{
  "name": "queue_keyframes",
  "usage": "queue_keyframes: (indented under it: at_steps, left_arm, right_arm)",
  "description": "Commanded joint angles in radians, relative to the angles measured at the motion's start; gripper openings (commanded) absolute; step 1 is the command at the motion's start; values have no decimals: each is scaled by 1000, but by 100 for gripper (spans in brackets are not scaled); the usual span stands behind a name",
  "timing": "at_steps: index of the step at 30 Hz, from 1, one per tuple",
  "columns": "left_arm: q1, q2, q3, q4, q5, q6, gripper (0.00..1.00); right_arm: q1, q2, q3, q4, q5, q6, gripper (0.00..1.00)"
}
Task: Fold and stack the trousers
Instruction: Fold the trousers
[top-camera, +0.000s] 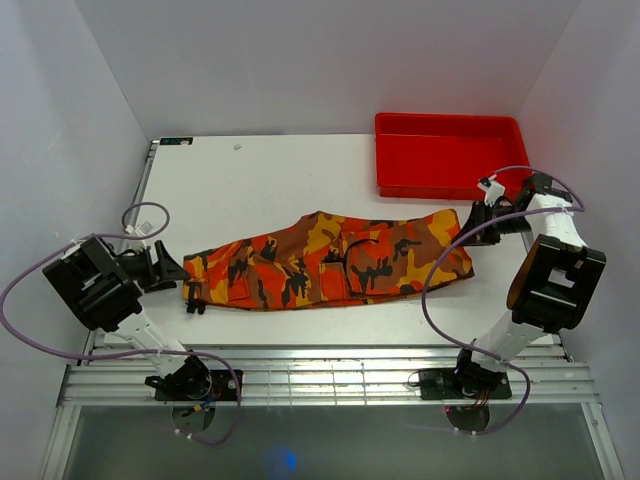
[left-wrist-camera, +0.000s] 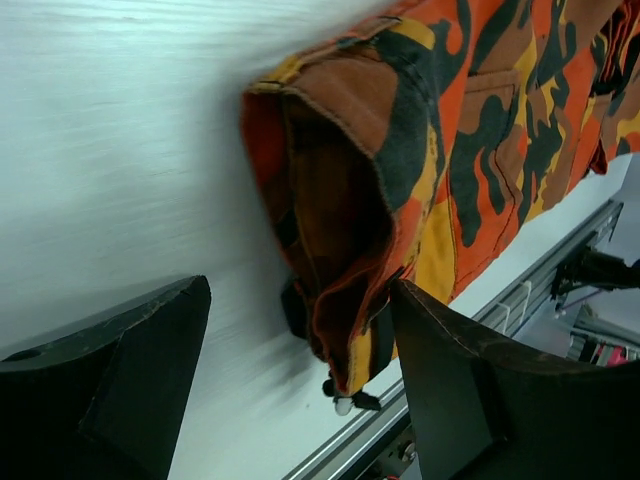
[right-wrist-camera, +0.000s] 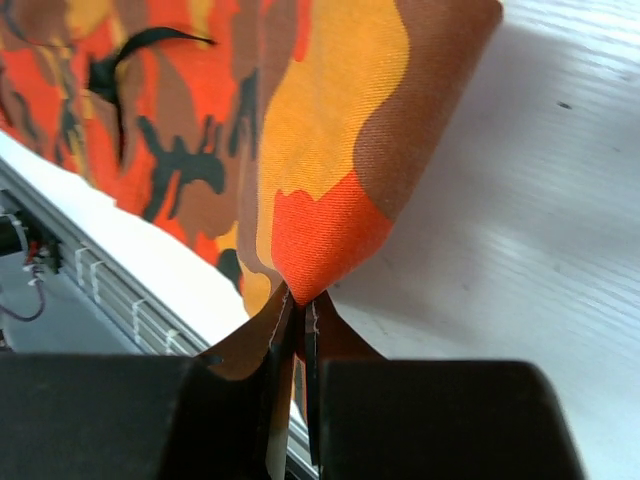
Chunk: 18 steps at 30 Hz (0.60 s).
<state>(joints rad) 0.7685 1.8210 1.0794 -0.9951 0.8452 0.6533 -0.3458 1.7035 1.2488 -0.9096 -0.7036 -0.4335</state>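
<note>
now r gripper (right-wrist-camera: 300, 318) clamped on middle of trousers (top-camera: 330, 262) end, l gripper (left-wrist-camera: 298, 300) wide open, empty, near other end

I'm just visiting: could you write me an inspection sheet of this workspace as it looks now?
Surface: white table.
Job's things: trousers spread lengthwise across the table's middle.
Clutter: nothing seen.
Grippers: left gripper, jaws open at the trousers' left end; right gripper, jaws shut on the middle of their right end.
Cables: purple cables loop from both arms.
Surroundings: red tray, empty, far right; white walls; metal rails at the near edge.
</note>
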Motion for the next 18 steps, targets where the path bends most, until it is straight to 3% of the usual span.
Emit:
queue_keyframes:
  at_steps: [1,5,9,16,18]
  left_arm:
    - [-55,-23,-27,39,31,-12,83]
    - [-92,9,-41,52,60,-30,69]
    - [-100,49,-41,59,72,-49,49]
    - [-141,70,-26,56,103,-67,0]
    - [-166,77,-19,59,115,-89,0]
  right_arm:
    - [2,-68,52,-58,-160,30,8]
    - [24,-103,64,-35,-212,100,8]
    - [100,-154,96,44,-162,257,8]
    - [341,-216,144,208,96,542,8]
    - [437,-211,156,239,140,600,8]
